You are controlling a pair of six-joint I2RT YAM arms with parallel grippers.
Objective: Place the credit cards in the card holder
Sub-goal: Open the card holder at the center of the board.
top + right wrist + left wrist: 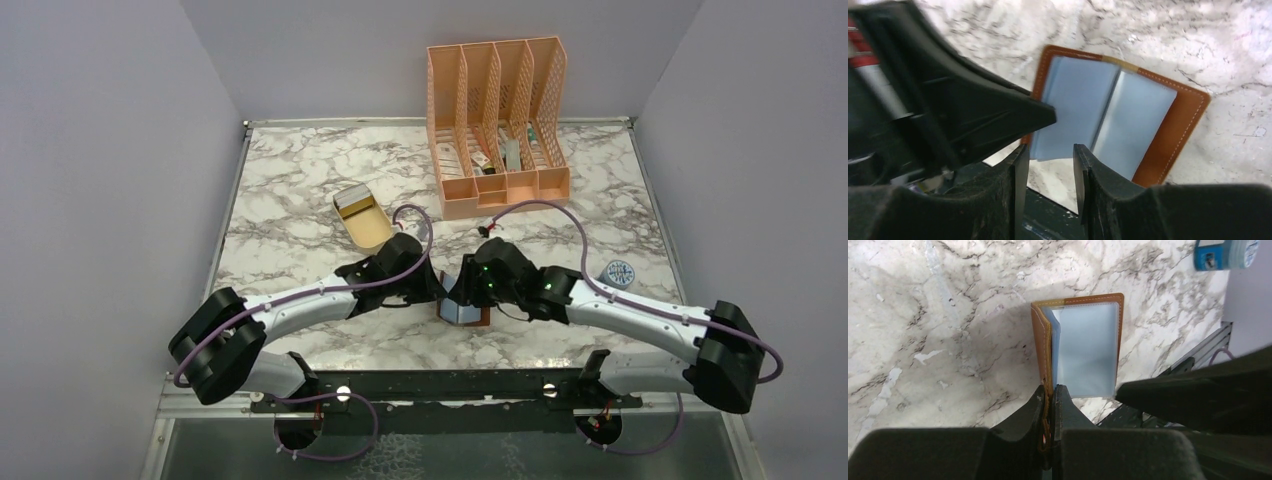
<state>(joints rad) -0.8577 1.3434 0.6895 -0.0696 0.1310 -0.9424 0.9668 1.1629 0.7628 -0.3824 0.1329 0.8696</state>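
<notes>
- The step in hand, as I judge it, is opening and steadying the card holder (1083,350); none of the cards has gone in yet.
- My left gripper (1050,390) is pinched nearly closed on the near edge of the holder's left cover, which stands tilted up off the marble table (948,315).
- My right gripper (1048,152) hangs at the holder's near edge with its jaws partly apart. Nothing sits between them, and the pale pocket leaf ends just beyond the tips.
- The holder lies spread near the table's near edge, between my two wrists.
- The credit cards (350,201) seem to sit at the far end of the small beige tray (372,232), far-left of the holder and well apart from it.
- Next, I think, my left gripper will let go of the cover while the right stays at the holder. Then a card needs a flat, edge-first slide into a pocket mouth.
- The cover is tan leather with pale stitching and rounded corners.
- The inner pockets are glossy bluish plastic, thin and floppy, so they are likely to buckle if a card is pushed in askew.
- The table is smooth veined marble, so the holder may skid on it.
</notes>
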